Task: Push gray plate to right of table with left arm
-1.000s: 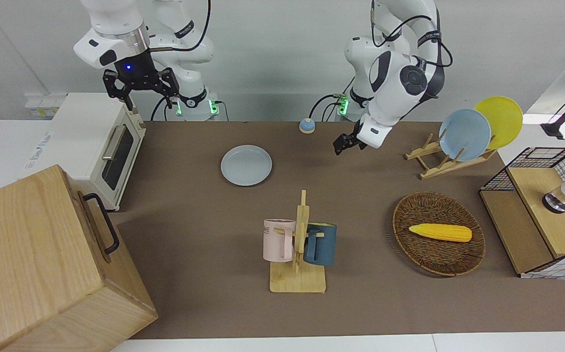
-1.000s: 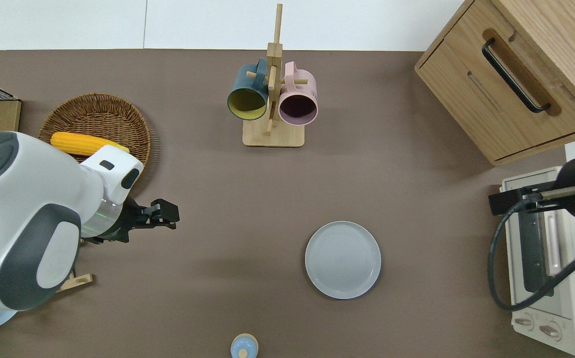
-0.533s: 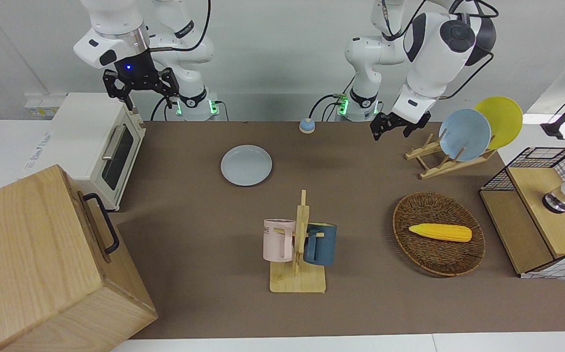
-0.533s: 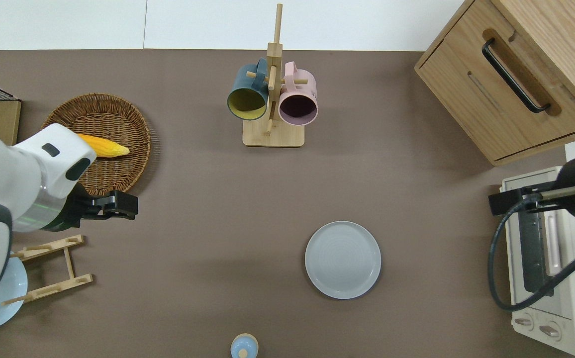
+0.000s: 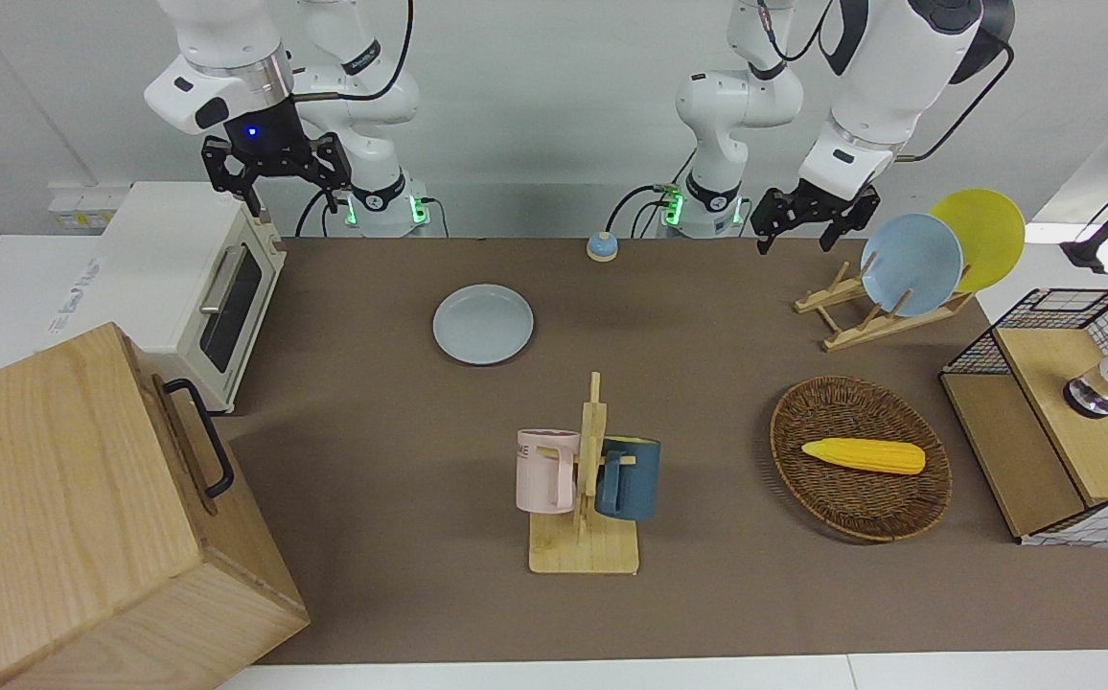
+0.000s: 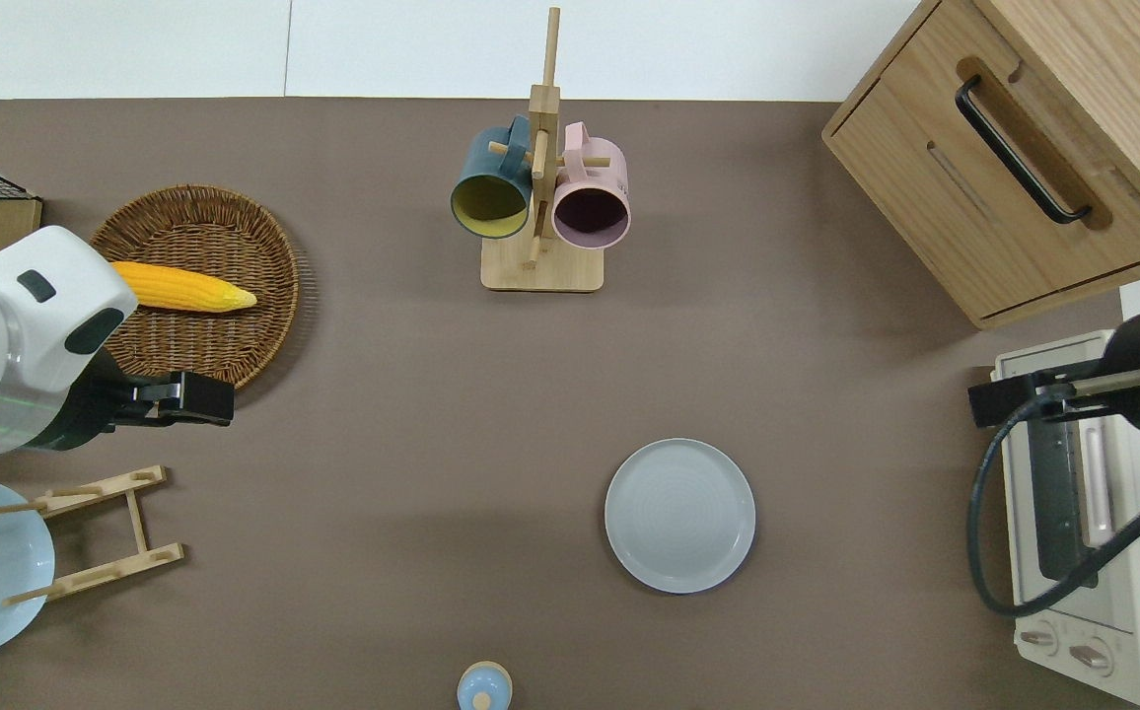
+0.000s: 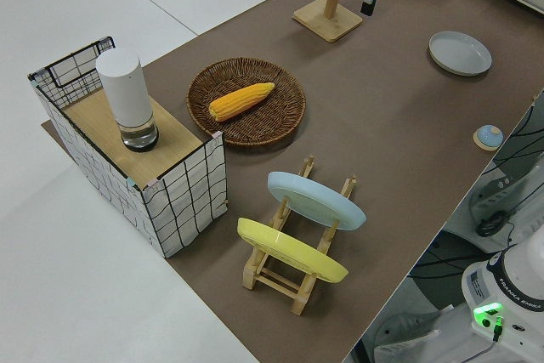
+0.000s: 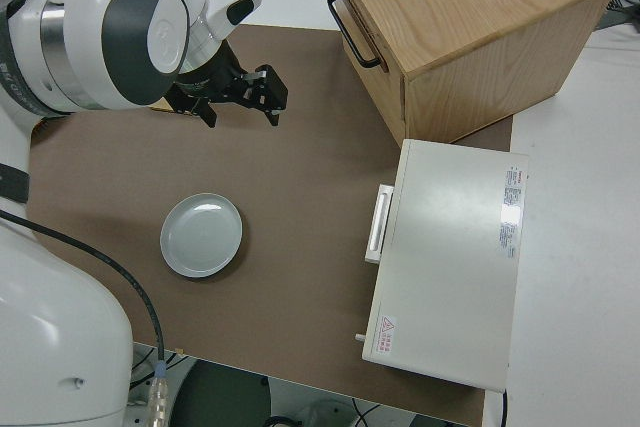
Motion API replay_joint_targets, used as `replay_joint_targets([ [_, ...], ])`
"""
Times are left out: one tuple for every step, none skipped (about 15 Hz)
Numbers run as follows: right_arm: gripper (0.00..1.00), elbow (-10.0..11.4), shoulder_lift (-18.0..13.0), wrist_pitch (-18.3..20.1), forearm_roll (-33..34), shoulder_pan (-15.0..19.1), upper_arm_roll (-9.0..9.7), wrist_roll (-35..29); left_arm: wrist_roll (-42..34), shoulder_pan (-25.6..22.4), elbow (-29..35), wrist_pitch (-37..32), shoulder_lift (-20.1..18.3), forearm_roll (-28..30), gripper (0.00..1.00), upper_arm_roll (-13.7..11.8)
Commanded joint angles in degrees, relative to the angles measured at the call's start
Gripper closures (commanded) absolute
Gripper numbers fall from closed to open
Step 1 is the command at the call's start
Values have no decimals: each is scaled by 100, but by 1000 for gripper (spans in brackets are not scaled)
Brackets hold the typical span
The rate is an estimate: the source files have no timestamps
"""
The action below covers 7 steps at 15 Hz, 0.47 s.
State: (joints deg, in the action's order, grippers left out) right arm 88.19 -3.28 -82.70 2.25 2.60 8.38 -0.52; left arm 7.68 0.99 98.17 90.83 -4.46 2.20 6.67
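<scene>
Left pincer hangs up in the air with its fingers spread and nothing between them; from overhead it sits over bare tabletop just off the rim of the wicker basket, between the basket and the wooden plate rack. The right arm is parked, its pincer splayed and empty too.

Now the gray plate: round, shallow, pale gray-blue, with a low raised rim and faint rings across its flat middle, lying flat and touching nothing. It rests toward the right arm's end of the tabletop, nearer to the robots than the mug stand, well apart from the left pincer.

Bare brown surface lies all around the plate, and an open strip runs between it and the toaster oven. The wooden cabinet stands farther from the robots than that oven.
</scene>
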Motion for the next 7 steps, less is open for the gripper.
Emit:
replay_joint_targets([
  [5,23,-41,8,-14,39,5,113,-66,-63,-114,-66,41,-115,2,45],
  [5,23,-41,8,-14,39,5,113,-65,-63,-122,-48,41,-115,2,45],
  [5,23,-41,8,-14,39,14,113,-65,-63,-140,-57,41,-115,2,36],
  [5,23,-41,8,-14,39,6,113,-65,-63,-140,-48,41,-124,2,28],
  [5,23,-41,8,-14,39,5,113,-65,-63,-140,-48,41,-124,2,36],
  [5,23,-41,8,-14,39,14,113,-65,-63,-140,-48,41,-124,2,28],
  [5,23,-41,8,-14,39,14,113,-65,-63,-140,-48,41,-124,2,36],
])
